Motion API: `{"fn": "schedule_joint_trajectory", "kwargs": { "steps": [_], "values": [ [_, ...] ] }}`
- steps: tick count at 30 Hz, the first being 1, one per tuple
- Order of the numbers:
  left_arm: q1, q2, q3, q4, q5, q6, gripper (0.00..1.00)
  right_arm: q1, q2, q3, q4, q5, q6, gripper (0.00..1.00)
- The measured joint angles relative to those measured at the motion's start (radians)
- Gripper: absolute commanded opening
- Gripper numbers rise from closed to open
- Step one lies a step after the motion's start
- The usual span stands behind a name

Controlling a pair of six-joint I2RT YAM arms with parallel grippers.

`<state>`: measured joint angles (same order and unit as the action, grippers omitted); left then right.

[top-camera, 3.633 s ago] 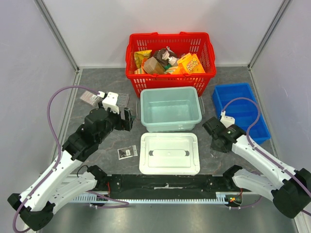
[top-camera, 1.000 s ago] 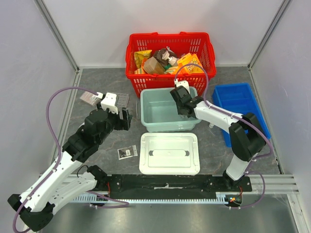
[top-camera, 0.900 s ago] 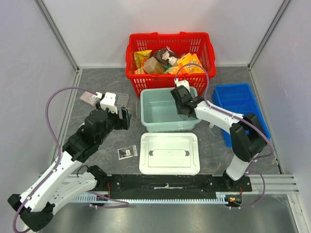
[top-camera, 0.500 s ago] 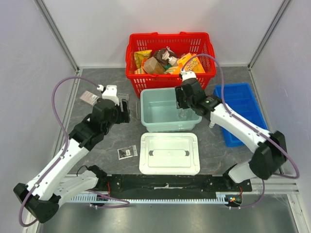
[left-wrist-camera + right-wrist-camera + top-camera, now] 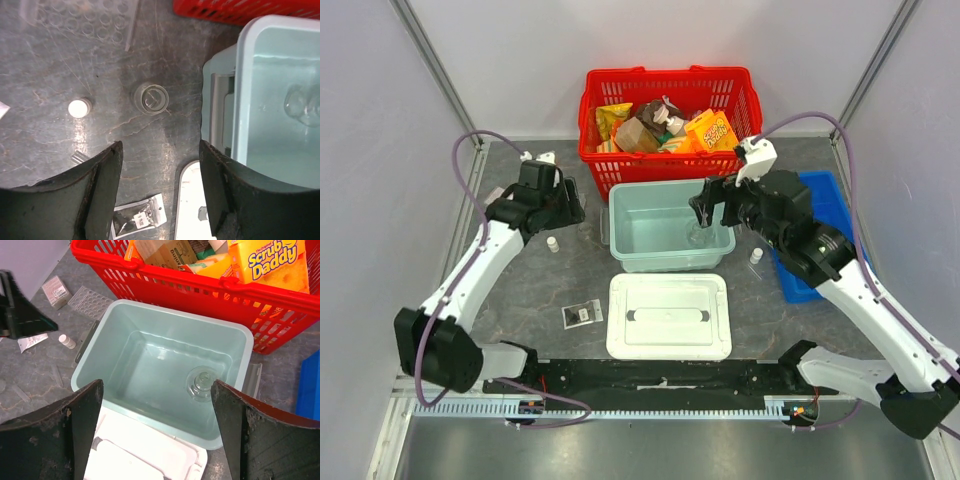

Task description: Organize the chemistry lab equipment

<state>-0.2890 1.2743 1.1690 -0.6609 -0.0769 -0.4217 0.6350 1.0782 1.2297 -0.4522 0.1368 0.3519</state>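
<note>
A small clear glass flask (image 5: 701, 236) stands upright inside the pale green tub (image 5: 655, 228), near its lower right corner in the top view. A second flask (image 5: 150, 97) stands mouth up on the grey bench (image 5: 520, 290), at the centre of the left wrist view. A tiny white vial (image 5: 552, 243) stands upright left of the tub, and a second vial (image 5: 756, 256) stands just beside its right side. The clear multi-well plate (image 5: 85, 17) lies flat at the upper left of the left wrist view. A flat clear packet (image 5: 582, 314) with a dark insert lies left of centre, low in the top view.

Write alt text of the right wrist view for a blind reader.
A clear glass flask sits inside a pale green tub, seen between the right gripper's open fingers. A red basket stands behind the tub, a white lid in front.
</note>
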Motion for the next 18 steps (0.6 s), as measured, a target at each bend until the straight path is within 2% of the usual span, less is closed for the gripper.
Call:
{"fn": "schedule_joint_trajectory", "kwargs": {
  "steps": [8,18],
  "values": [
    [0.001,0.193,0.001,0.019,0.042,-0.029,0.63,0.0,-0.056,-0.044,-0.002,0.0,-0.001,0.96],
    [0.002,0.32,0.005,0.065,0.042,-0.035,0.6,0.0,-0.073,-0.051,-0.013,0.0,-0.001,0.96]
  ]
}}
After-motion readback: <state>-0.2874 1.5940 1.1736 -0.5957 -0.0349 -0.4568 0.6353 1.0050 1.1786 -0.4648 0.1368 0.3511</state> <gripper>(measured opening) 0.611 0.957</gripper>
